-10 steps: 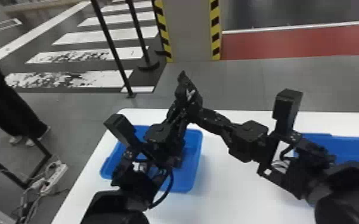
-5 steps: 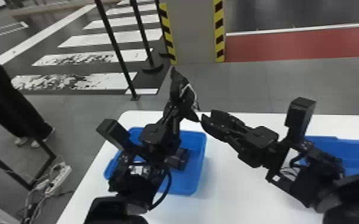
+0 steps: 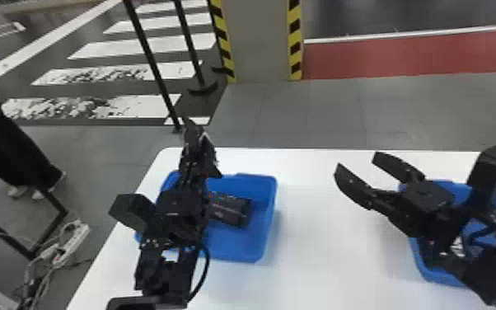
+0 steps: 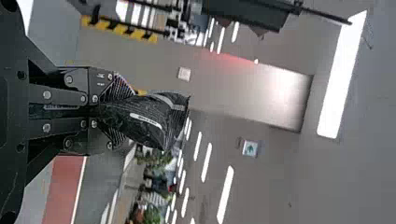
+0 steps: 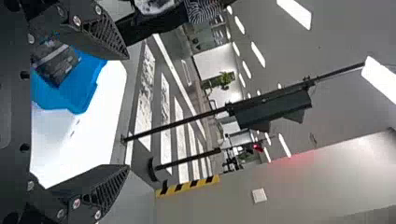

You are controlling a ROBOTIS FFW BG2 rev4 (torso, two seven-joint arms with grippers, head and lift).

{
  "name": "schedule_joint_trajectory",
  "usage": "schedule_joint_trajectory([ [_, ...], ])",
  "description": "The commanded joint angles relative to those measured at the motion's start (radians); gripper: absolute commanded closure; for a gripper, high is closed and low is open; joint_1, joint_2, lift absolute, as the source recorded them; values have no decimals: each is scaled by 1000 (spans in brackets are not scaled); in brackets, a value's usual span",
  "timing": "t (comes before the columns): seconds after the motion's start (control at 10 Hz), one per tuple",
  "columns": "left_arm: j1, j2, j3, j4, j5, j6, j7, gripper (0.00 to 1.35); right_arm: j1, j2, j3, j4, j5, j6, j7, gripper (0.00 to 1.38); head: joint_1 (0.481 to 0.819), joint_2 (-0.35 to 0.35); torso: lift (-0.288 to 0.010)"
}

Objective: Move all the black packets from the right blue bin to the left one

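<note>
My left gripper (image 3: 193,175) points away over the left blue bin (image 3: 271,206), shut on a black packet (image 3: 197,142) standing up from its fingers. In the left wrist view the same packet (image 4: 156,122) juts from the left gripper (image 4: 127,114). Behind that arm, black packets (image 3: 230,210) lie inside the left bin. My right gripper (image 3: 357,163) stands open above the table, left of the right blue bin (image 3: 432,277), whose contents the arm mostly hides. The right wrist view has the open right gripper (image 5: 127,112), with the left bin (image 5: 84,95) and a packet (image 5: 57,63) beyond.
White table surface (image 3: 321,247) lies between the two bins. Past its far edge, dark poles (image 3: 152,62) and a pillar (image 3: 259,45) with striped edges stand on the floor. A power strip (image 3: 72,243) lies near the table's left side.
The right gripper was up against the packet at the left gripper; it has let go, opened and moved off to the right. The left gripper keeps the packet, having shifted slightly; more of the left bin shows.
</note>
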Motion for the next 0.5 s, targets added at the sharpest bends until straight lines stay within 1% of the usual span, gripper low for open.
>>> schedule_joint_trajectory([
  [0.0,22,-3,41,6,-147,-33,42,1211,23,-7,-47,-39,36,14,0,122,690,242,-110],
  [0.1,22,-3,56,11,-219,8,45,1210,33,-12,-59,-52,36,14,0,122,693,241,-110],
  [0.2,27,-3,61,23,-258,26,54,1207,40,-12,-76,-59,36,14,0,122,695,239,-110],
  [0.3,27,-3,58,57,-245,-24,71,958,42,-13,-82,-59,36,14,0,122,695,234,-110],
  [0.4,22,-3,58,82,-207,-48,71,522,45,-15,-87,-57,31,16,0,122,695,230,-110],
])
